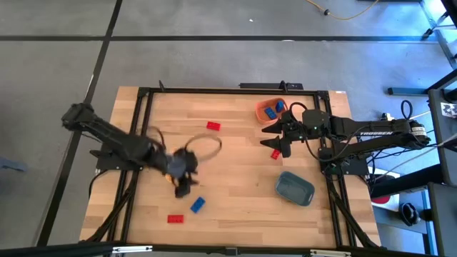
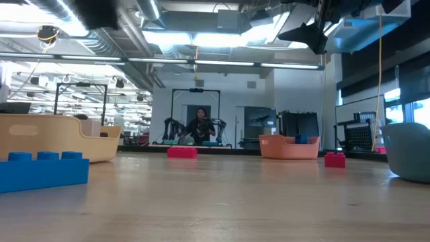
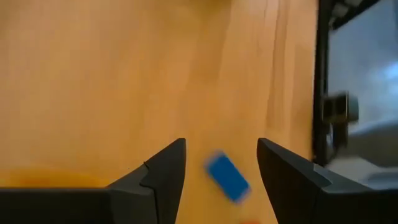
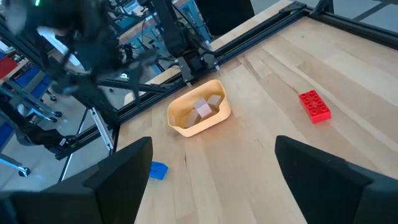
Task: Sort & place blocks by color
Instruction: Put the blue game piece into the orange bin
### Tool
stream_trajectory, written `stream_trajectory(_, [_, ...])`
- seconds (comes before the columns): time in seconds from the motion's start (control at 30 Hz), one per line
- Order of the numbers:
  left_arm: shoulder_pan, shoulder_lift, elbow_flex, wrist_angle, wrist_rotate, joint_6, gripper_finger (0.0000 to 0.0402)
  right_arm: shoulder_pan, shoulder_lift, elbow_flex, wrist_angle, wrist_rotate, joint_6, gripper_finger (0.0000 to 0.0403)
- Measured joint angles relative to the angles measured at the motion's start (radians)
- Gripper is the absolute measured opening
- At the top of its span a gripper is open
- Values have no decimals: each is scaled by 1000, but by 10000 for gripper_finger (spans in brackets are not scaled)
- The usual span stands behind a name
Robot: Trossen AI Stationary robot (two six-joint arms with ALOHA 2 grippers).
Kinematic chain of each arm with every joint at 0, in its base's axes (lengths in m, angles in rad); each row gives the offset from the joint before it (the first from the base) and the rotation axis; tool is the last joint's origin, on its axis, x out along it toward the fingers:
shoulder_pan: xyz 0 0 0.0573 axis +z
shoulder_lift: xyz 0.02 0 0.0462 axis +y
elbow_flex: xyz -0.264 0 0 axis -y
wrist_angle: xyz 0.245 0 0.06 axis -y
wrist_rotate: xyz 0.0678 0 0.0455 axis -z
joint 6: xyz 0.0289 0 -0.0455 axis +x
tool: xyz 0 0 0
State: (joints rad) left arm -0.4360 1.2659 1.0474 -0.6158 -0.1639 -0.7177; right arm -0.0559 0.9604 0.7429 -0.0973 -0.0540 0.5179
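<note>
My left gripper [image 1: 183,180] is open and hangs above a blue block [image 1: 197,205] that lies flat near the table's front; in the left wrist view the block [image 3: 227,177] shows between my two fingers, apart from both. My right gripper [image 1: 280,140] is open and empty above the table beside the orange tray [image 1: 270,111], which holds blue blocks. Red blocks lie flat on the table at the front left [image 1: 175,218], at the far middle [image 1: 213,126] and by my right gripper [image 1: 275,153]. The yellow tray [image 4: 199,112] holds beige blocks.
A slate-blue tray [image 1: 295,188] stands at the front right. The yellow tray [image 1: 173,165] is mostly hidden under my left arm. A black frame [image 1: 143,96] rims the table. Bare wood lies in the table's middle. A person [image 2: 200,124] shows far off in the room.
</note>
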Motion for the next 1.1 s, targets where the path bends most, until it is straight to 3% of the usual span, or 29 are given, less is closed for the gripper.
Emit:
stream_trajectory(0.17, [-135,178,50,-3,6,-463,190,0,0,0,-5,0,-1,342])
stream_trajectory(0.4, [-174,402,134,-57,88,-763,190,0,0,0,-10,0,-25,342])
stream_trajectory(0.53, [-151,514,199,-137,127,-770,190,0,0,0,-11,0,-60,342])
stream_trajectory(0.73, [-121,631,301,-185,93,-741,190,0,0,0,-39,0,-82,342])
stream_trajectory(0.93, [-116,655,343,-180,4,-741,191,0,0,0,-78,0,-82,342])
stream_trajectory(1.1, [-125,653,343,-214,1,-738,211,0,0,0,-97,0,-82,342])
